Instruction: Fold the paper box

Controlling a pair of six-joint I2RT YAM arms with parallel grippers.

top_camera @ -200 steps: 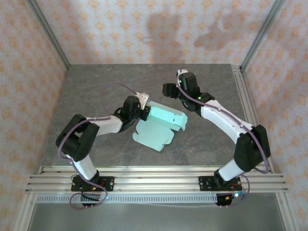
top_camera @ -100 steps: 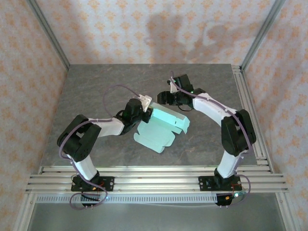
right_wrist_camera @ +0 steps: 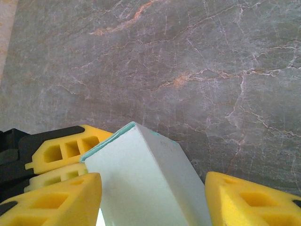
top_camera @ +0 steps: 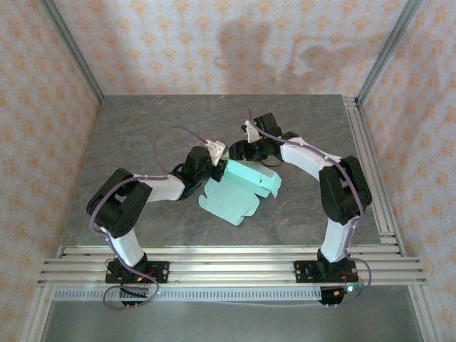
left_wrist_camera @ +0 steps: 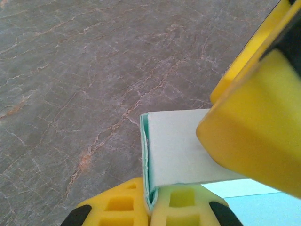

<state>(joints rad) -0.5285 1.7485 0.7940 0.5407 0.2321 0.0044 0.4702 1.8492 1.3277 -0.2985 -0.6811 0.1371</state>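
Currently left pincer (left_wrist_camera: 186, 172) clamps paper box (top_camera: 242, 187); right pincer (right_wrist_camera: 151, 202) grips it too.

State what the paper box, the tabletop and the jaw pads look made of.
Paper box: thin matte mint card, layered edge visible at the fold. Tabletop: grey stone-look surface with rusty veins, possibly printed laminate. Jaw pads: yellow moulded plastic or rubber, hollow-celled, dull finish.

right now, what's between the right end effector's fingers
A raised panel of the paper box, seen in the right wrist view; the right end effector grips it.
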